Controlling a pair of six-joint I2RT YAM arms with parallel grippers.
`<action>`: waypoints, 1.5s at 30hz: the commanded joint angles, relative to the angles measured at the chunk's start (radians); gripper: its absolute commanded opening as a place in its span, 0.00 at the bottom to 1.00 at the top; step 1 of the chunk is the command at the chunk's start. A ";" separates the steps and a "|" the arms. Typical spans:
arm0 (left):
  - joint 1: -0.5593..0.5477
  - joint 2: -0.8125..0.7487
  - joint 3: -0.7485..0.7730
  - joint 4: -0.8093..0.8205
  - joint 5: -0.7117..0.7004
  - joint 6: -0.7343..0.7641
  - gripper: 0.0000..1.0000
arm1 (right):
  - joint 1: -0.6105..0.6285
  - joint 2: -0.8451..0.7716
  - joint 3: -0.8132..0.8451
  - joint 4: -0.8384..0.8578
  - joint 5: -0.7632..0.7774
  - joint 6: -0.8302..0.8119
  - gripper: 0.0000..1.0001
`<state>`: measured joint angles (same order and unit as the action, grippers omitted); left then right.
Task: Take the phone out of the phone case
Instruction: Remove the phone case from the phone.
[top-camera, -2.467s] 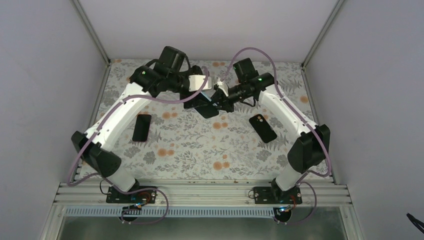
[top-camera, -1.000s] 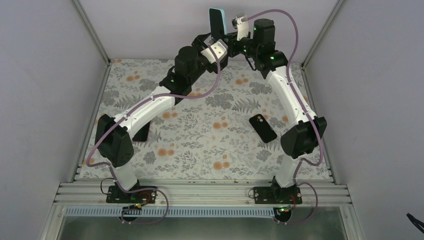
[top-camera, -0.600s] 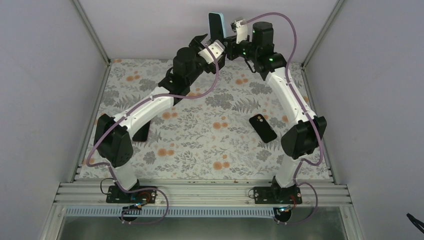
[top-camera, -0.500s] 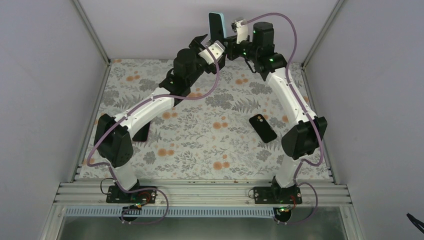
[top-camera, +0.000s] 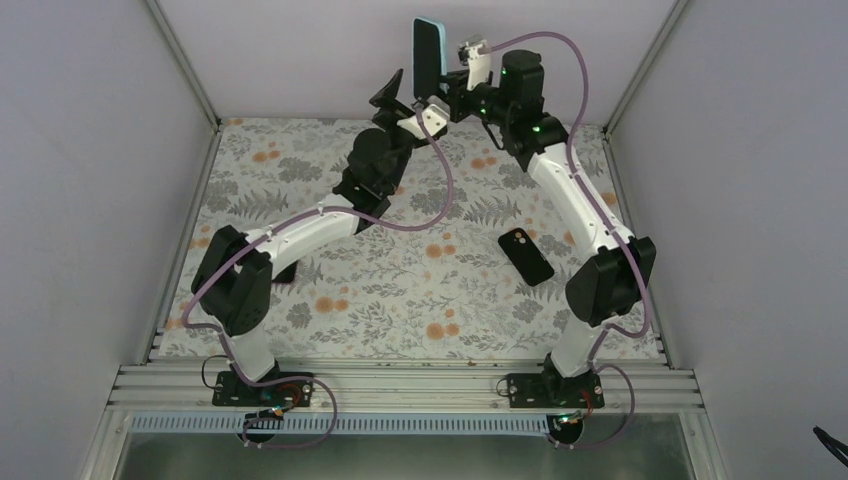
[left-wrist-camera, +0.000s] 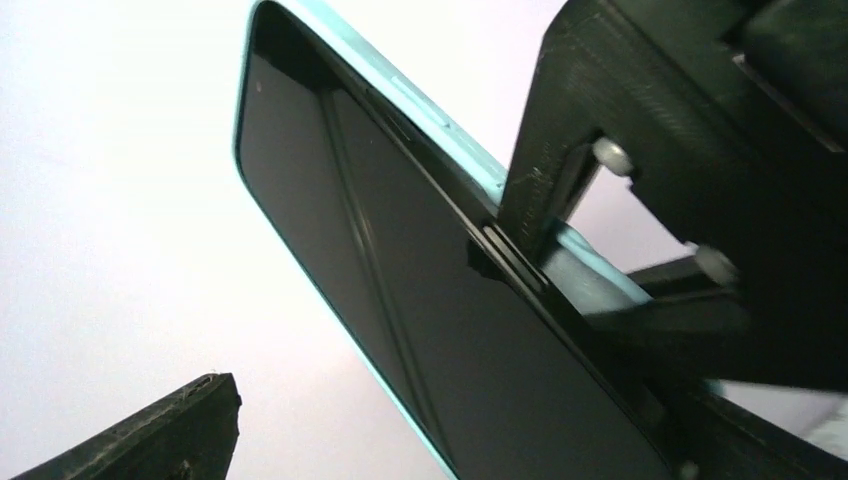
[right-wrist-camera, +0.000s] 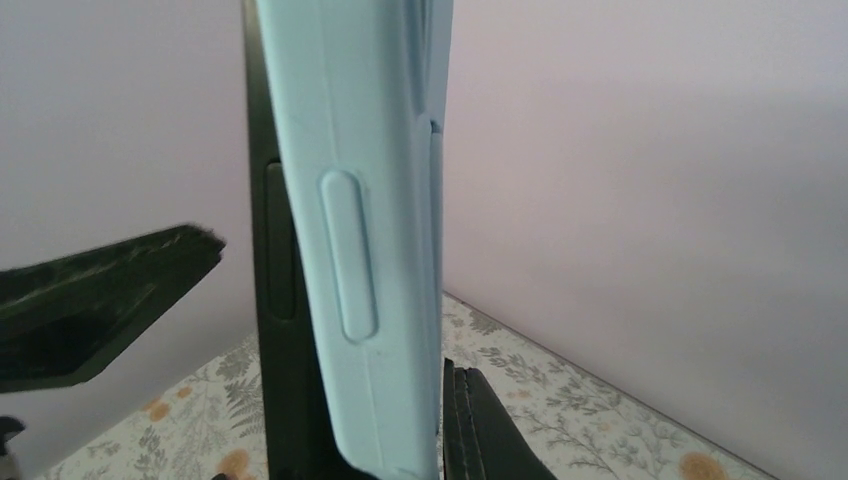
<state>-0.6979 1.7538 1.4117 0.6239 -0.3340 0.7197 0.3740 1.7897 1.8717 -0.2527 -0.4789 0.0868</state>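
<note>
Your right gripper (top-camera: 440, 88) is clamped on the lower end of the light-blue phone case (right-wrist-camera: 370, 200), held aloft at 12 o'clock in the top view, above the far edge of the table (top-camera: 400, 290). Your left gripper (top-camera: 407, 97) hangs wide open and empty at its 7 o'clock. Close the left fingers (left-wrist-camera: 160, 430) on the black edge of the phone (left-wrist-camera: 400, 300) only, clear of the case lip, then peel sideways against a firm right grip. The phone stands upright, long axis near vertical, screen toward the left gripper.
</note>
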 joint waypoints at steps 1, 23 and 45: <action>0.098 0.020 -0.028 0.432 -0.286 0.178 0.98 | 0.069 -0.096 -0.100 0.019 -0.147 0.044 0.03; 0.116 0.095 0.045 0.356 -0.205 0.084 0.29 | 0.264 0.018 -0.080 0.022 -0.331 0.043 0.02; 0.213 -0.209 -0.173 0.143 -0.069 0.068 0.02 | 0.123 -0.001 -0.067 -0.182 0.256 -0.358 0.03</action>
<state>-0.6167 1.7172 1.2453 0.8364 -0.3149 0.8059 0.5282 1.8130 1.8065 -0.0883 -0.2382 -0.0269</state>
